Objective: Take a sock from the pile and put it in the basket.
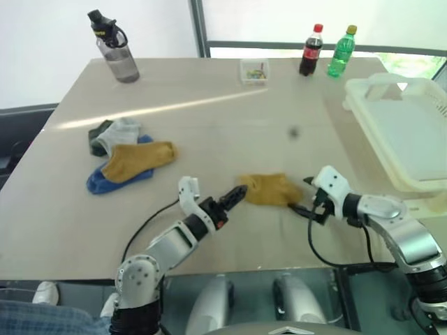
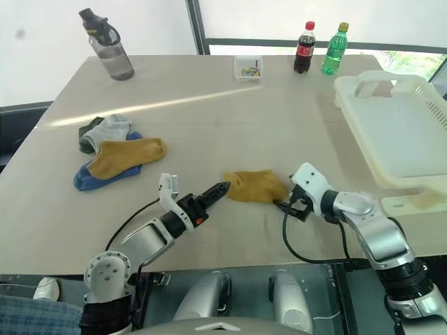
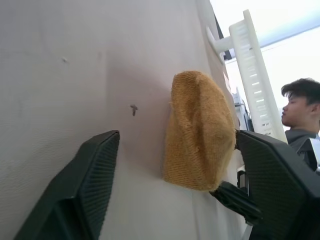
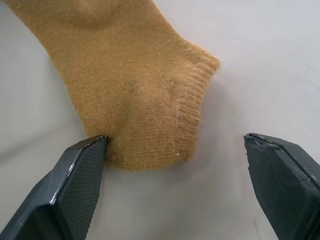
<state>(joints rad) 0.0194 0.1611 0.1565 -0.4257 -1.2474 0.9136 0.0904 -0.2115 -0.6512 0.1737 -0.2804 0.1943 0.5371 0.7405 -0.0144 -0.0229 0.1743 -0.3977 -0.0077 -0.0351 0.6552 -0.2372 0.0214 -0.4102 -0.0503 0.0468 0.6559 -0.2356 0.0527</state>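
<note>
The sock (image 1: 269, 189), mustard-yellow ribbed knit and crumpled into a short lump, lies flat on the table (image 1: 230, 112) well apart from the pile (image 1: 126, 155) and short of the basket (image 1: 398, 132). Its far edge is hidden behind its own fold. The left gripper (image 1: 236, 197) sits just beside the sock's pile-side end, fingers spread and holding nothing. The right gripper (image 4: 175, 172) stands at the sock's basket-side end, jaws wide apart, one finger (image 4: 75, 185) touching the cuff. The basket is cut off at the frame's edge, and what shows of its inside looks bare. Beyond the sock stands a small clear box (image 1: 254, 71) whose contents are too small to make out.
</note>
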